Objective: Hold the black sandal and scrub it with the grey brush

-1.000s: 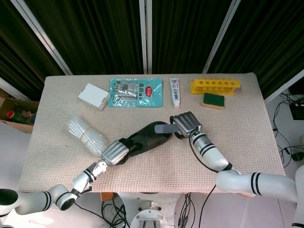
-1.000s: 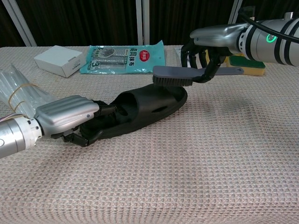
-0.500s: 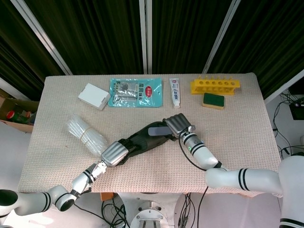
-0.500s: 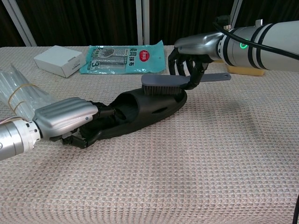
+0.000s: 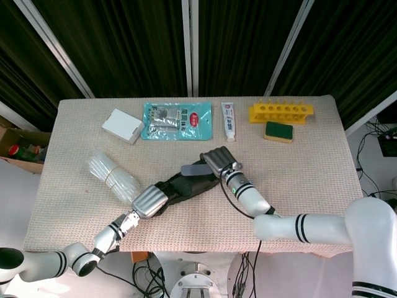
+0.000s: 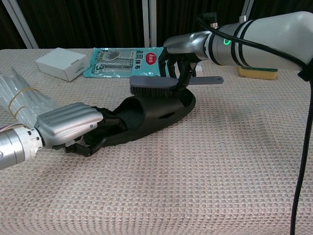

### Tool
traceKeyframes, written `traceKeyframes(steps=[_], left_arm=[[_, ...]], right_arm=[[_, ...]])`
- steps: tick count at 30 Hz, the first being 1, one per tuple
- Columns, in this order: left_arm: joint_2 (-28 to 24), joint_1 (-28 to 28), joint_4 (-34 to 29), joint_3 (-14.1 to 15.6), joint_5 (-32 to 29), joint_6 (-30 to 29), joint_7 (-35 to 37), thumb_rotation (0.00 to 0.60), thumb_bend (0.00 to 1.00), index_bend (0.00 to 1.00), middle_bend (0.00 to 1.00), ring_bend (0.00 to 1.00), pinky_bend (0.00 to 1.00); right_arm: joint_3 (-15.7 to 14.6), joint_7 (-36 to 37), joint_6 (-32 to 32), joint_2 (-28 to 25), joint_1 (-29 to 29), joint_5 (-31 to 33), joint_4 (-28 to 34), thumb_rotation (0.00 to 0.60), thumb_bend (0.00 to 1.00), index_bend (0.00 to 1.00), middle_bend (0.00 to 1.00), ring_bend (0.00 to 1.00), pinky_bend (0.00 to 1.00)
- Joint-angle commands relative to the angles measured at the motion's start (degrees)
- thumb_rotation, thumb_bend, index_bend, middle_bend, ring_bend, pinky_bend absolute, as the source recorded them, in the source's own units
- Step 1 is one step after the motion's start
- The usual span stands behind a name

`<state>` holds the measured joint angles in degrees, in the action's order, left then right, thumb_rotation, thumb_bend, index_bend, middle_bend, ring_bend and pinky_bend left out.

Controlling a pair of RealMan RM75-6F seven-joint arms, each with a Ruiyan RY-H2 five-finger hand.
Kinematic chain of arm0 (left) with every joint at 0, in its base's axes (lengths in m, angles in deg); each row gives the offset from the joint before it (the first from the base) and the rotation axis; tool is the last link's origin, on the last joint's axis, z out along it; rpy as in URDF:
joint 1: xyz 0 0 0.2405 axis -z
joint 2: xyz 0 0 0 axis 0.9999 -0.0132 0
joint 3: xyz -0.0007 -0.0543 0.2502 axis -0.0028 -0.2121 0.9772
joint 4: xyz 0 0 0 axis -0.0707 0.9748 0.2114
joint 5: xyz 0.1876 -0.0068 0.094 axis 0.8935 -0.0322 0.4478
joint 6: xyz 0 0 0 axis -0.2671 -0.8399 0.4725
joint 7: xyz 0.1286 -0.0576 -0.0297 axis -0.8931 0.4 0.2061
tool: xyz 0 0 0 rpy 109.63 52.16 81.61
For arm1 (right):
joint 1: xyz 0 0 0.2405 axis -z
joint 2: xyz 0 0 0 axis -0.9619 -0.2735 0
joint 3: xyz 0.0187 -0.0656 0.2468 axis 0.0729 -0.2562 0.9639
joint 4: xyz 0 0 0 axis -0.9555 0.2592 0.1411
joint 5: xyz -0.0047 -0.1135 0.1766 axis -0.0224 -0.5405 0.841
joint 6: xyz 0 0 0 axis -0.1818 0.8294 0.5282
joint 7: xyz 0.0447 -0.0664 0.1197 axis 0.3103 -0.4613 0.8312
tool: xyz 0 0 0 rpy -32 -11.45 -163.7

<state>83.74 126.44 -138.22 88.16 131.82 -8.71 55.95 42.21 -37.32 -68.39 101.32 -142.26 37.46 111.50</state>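
- the black sandal [image 6: 151,110] is lying on the table cloth [image 6: 220,161] between my two hands, its long axis running from near-left at the heel up to far-right at the toe.
- my left hand [image 6: 71,125] is gripping the heel end, fingers curled down around the rim and into the footbed; it is pinning that end against the cloth.
- my right hand [image 6: 178,58] is holding the grey brush [image 6: 156,84] by its handle, fingers wrapped closed around it, with the handle's tail sticking out to the right.
- the brush head is lying roughly level over the sandal's upper strap, bristles facing down. from the chest view they seem to be touching or just grazing the top edge of the strap, though i cannot tell how hard they are pressing.
- in the head view, the brush [image 5: 197,167] is sitting across the toe half of the sandal [image 5: 180,186], well apart from my left hand [image 5: 149,200] at the heel.
- i am judging that the scrubbing stroke should run along the sandal's long axis, towards or away from my left hand, so that the pinned heel resists the drag.
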Motion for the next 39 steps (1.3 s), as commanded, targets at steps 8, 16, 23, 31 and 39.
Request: traceKeyframes(steps=[8, 16, 23, 31, 39], left_arm=[[-0.1, -0.2, 0.2, 0.2, 0.0, 0.0, -0.1, 0.6, 0.56, 0.27, 0.35, 0.23, 0.31], [0.0, -0.1, 0.2, -0.1, -0.4, 0.4, -0.3, 0.6, 0.56, 0.27, 0.35, 0.23, 0.31], [-0.1, -0.1, 0.1, -0.1, -0.5, 0.5, -0.5, 0.6, 0.56, 0.27, 0.35, 0.23, 0.31], [-0.1, -0.1, -0.3, -0.2, -0.5, 0.4, -1.0, 0.6, 0.56, 0.27, 0.35, 0.23, 0.31], [0.5, 0.2, 0.0, -0.2, -0.6, 0.9, -1.3, 0.6, 0.56, 0.27, 0.35, 0.23, 0.31]], right_arm=[[-4.3, 0.2, 0.8, -4.9, 1.1, 3.7, 1.0, 0.6, 0.52, 0.85, 0.66, 0.56, 0.57], [-2.4, 1.9, 2.7, -2.4, -1.3, 1.8, 0.2, 0.6, 0.53, 0.85, 0.67, 0.57, 0.58], [-0.8, 1.0, 2.5, 0.9, -5.4, 3.9, -0.9, 0.6, 0.53, 0.85, 0.67, 0.57, 0.58], [-2.2, -1.0, -0.3, 0.9, -7.5, 5.7, 0.2, 0.6, 0.55, 0.86, 0.67, 0.57, 0.58], [-5.2, 1.0, -1.5, -3.9, -4.1, 5.8, 2.4, 0.6, 0.57, 0.86, 0.67, 0.57, 0.58]])
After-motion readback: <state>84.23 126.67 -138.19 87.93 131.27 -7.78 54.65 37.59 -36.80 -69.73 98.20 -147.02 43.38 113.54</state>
